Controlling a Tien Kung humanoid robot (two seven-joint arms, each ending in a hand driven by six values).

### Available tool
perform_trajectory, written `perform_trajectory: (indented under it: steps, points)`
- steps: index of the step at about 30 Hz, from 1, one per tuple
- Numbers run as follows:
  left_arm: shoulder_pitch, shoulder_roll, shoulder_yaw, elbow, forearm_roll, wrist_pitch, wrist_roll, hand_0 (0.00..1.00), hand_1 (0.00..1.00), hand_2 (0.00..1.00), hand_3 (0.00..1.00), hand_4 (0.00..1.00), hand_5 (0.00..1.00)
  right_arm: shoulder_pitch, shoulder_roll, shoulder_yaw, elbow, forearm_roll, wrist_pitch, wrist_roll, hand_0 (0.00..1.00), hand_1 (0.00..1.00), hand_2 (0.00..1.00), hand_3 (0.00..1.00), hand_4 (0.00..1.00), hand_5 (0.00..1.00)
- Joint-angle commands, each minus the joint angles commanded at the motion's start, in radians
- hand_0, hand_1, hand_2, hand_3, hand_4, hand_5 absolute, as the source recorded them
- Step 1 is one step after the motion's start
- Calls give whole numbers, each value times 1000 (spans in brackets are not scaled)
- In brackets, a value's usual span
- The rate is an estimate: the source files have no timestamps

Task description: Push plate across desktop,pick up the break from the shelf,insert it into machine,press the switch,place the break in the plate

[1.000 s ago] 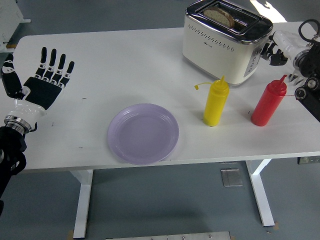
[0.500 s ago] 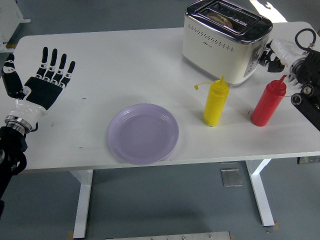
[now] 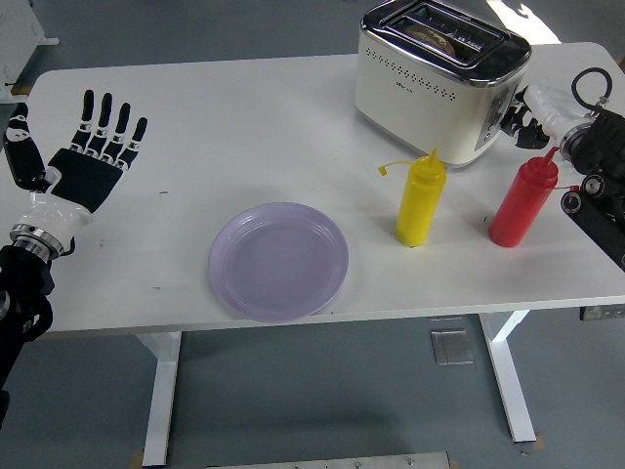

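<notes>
We see the right hand (image 3: 532, 109) pressed up against the right end of the cream toaster (image 3: 439, 78), its fingers curled toward the switch side of the machine; from this angle we cannot tell whether they actually close on anything or only touch it. The black forearm behind it comes in from the right edge of the picture. Inside the toaster's top slot a slice of bread (image 3: 437, 36) sits low, only its upper crust showing. Just in front of the hand stands a red squeeze bottle (image 3: 520, 202), upright, and to its left, near the toaster's front, a yellow squeeze bottle (image 3: 420, 198), also upright with its cap strap sticking out to the left. Farther left and nearer the table's front edge lies the lilac plate (image 3: 278, 261), apart from both bottles. Well away at the left side of the white table (image 3: 244, 127) we find the left hand (image 3: 83, 161), palm flat, fingers straight and spread, holding nothing.
</notes>
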Motion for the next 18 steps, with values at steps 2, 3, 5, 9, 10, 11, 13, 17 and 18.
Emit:
perform_trajectory:
  steps: [2, 3, 5, 9, 10, 11, 13, 17, 18]
  points:
    - [0, 0, 0, 1, 0, 0, 0, 808, 752, 707, 732, 808, 998, 2, 1, -5, -6, 7, -4, 2, 300, 428, 536, 472, 173, 2]
    - [-1, 0, 0, 1, 1, 0, 0, 808, 752, 707, 732, 808, 998, 4, 1, -8, -9, 10, -5, 3, 300, 428, 536, 472, 173, 2]
    - [-1, 0, 0, 1, 1, 0, 0, 808, 752, 707, 732, 808, 998, 5, 2, -13, -14, 14, -8, 5, 300, 428, 536, 472, 173, 2]
    - [-2, 0, -2, 1, 2, 1, 0, 808, 754, 707, 730, 806, 998, 5, 3, -23, -24, 21, -14, 9, 299, 427, 533, 473, 160, 2]
    - [-2, 0, -2, 1, 3, 1, 0, 808, 754, 707, 730, 806, 998, 6, 3, -25, -25, 22, -15, 10, 299, 427, 533, 473, 160, 2]
    - [-2, 1, -2, 1, 3, 1, 0, 808, 754, 707, 730, 806, 998, 6, 4, -26, -25, 22, -16, 10, 299, 427, 533, 473, 160, 2]
    - [-2, 1, -2, 0, 3, 2, 0, 808, 755, 707, 728, 806, 998, 6, 4, -29, -27, 25, -20, 13, 299, 427, 531, 474, 163, 2]
    - [-2, 0, -2, 1, 5, 3, 0, 808, 755, 707, 728, 806, 998, 3, 3, -26, -22, 28, -29, 12, 299, 427, 531, 474, 163, 2]
    - [-2, 0, -2, 1, 5, 3, 0, 810, 758, 706, 728, 804, 998, 2, 2, -23, -19, 29, -31, 11, 301, 427, 531, 474, 175, 2]
